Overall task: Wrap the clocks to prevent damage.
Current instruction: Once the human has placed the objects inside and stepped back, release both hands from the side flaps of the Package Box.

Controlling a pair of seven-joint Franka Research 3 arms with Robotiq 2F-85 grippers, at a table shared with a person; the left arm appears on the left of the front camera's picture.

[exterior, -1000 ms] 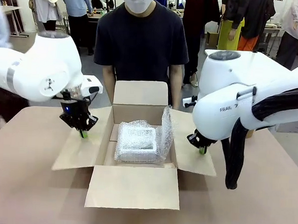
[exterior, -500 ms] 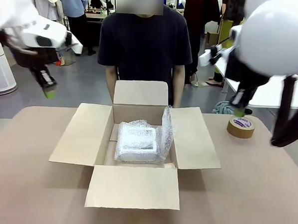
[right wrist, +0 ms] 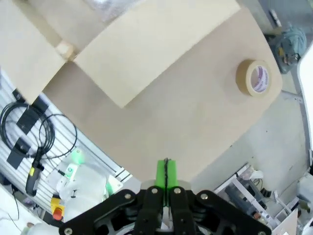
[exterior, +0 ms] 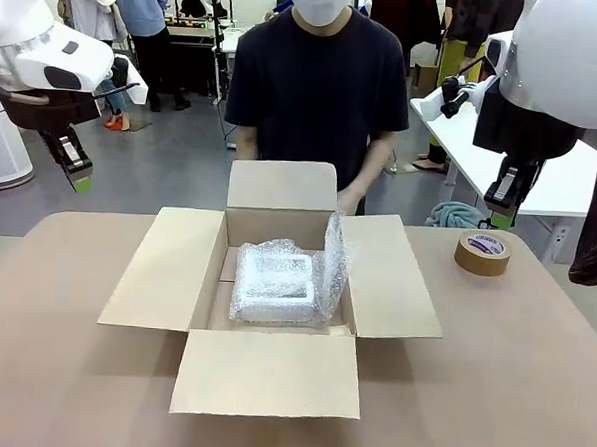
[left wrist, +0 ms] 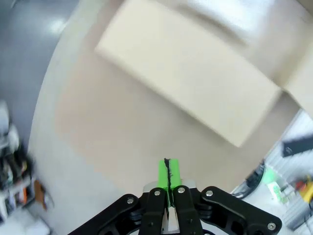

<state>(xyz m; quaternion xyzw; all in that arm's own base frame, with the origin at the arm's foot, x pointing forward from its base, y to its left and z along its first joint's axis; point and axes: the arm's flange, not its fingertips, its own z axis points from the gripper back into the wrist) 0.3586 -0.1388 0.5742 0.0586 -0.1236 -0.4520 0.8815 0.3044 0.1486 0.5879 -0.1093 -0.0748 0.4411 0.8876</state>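
A bundle in bubble wrap (exterior: 275,282) lies inside the open cardboard box (exterior: 266,372) at the table's middle, with a loose sheet of wrap standing up at its right side. The clocks themselves are hidden. My left gripper (exterior: 79,182) hangs shut and empty high above the table's far left edge, well away from the box. My right gripper (exterior: 501,216) is also shut and empty, raised high over the table's right side. In the left wrist view the green pads (left wrist: 163,174) press together with a box flap (left wrist: 190,83) beyond them. In the right wrist view the pads (right wrist: 162,174) are likewise closed.
A roll of brown tape (exterior: 483,253) lies on the table at the far right, also seen from above as the tape roll (right wrist: 257,78). A person stands behind the box with a hand (exterior: 350,200) near its back flap. All the box's flaps are spread outward.
Both arms have lifted off the box's side flaps and swung up and outward over the table's left and right sides. The person has shifted slightly right. The bundle has not moved.
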